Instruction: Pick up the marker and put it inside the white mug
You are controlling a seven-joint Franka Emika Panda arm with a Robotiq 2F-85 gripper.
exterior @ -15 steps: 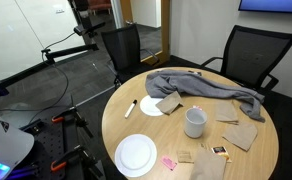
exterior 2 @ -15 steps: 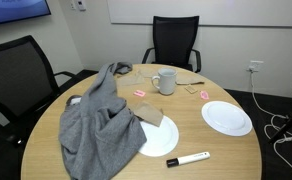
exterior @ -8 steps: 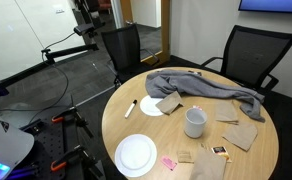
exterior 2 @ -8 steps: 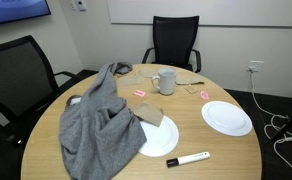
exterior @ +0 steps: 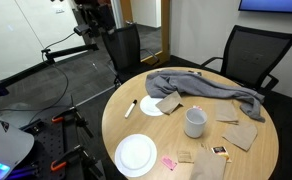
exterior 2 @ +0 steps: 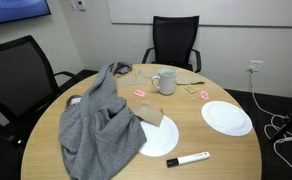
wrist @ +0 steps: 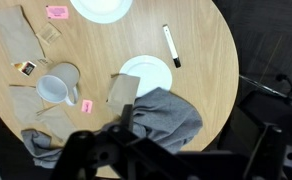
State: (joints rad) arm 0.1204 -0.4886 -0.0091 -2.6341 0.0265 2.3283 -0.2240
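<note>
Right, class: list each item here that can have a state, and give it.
marker: lying flat, not gripped
white mug: upright, no marker inside
grey cloth: crumpled in a heap
bare plate: nothing on it
second plate: partly covered by a brown napkin
gripper: raised high, jaws unclear

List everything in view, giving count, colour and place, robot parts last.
round wooden table: one, light brown, mid-room.
thin white marker: one, white with black tip, near the table edge.
glossy white ceramic mug: one, white, among the napkins.
flat round plates: two, white, one at the edge, one partly under a napkin.
crumpled cloth: one, grey, draped over the table.
paper napkins: several, brown, scattered around the mug.
small flat tags: two, pink, on the table.
office chairs: three, black, beside the table.
robot gripper: one, dark, above the table; jaws unclear.
</note>
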